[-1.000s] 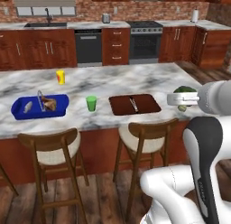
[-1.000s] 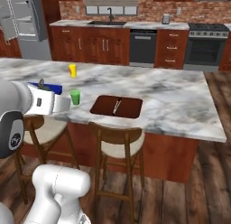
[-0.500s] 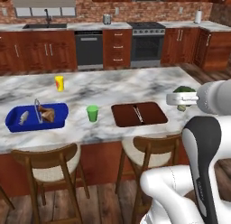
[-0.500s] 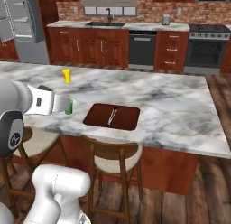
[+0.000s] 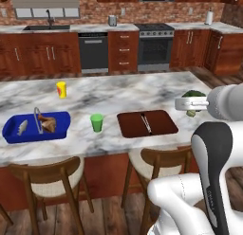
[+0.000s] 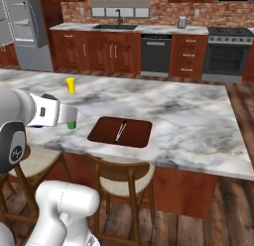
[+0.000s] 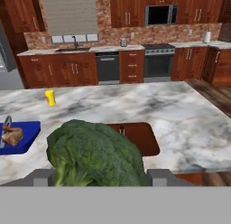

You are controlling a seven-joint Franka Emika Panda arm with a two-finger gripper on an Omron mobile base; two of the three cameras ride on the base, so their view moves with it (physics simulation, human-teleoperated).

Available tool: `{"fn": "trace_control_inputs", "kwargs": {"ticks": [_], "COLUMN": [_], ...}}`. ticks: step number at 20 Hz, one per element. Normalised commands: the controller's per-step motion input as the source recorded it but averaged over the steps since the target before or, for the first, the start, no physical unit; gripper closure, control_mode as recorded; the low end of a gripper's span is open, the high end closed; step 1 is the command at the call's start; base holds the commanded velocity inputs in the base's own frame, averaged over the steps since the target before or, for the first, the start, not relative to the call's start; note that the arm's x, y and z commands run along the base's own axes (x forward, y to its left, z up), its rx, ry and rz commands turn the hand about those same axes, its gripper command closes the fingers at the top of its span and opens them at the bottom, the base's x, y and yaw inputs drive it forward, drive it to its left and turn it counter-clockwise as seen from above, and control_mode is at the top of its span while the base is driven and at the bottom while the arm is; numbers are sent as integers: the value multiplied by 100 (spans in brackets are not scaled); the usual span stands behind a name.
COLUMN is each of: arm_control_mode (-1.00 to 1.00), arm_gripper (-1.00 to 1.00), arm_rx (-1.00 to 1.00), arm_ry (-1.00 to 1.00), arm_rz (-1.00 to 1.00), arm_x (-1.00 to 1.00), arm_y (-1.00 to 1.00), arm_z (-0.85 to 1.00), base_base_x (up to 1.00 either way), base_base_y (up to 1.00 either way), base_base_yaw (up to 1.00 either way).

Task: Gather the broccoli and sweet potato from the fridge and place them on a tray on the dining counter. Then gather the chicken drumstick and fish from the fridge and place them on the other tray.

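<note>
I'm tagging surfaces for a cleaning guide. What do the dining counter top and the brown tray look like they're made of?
Dining counter top: polished marble or a marble-look stone, judging by grey veining on white. Brown tray: likely plastic or lacquered wood, being flat dark reddish-brown with a low rim; the rendering leaves it open.

My arm rises from the base and bends forward at the elbow, forearm held level above the near edge of the bench. My end effector (image 7: pixel 97 178) points ahead, jaws spread wide and clamped around the broccoli (image 7: pixel 92 154).
</note>
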Motion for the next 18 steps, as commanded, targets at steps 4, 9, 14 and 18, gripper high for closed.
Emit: {"fn": "trace_control_inputs", "kwargs": {"ticks": [4, 9, 14, 18], "arm_control_mode": [100, 100, 100, 100], "arm_gripper": [100, 100, 100, 100], "arm_rx": [0, 0, 0, 0], "arm_ry": [0, 0, 0, 0], "arm_rz": [0, 0, 0, 0], "arm_x": [0, 0, 0, 0], "arm_y": [0, 0, 0, 0], "arm_z": [0, 0, 0, 0], "base_base_x": [31, 39, 45, 44], "base_base_y": [-25, -20, -14, -14], "base_base_yaw": [0, 0, 0, 0]}}
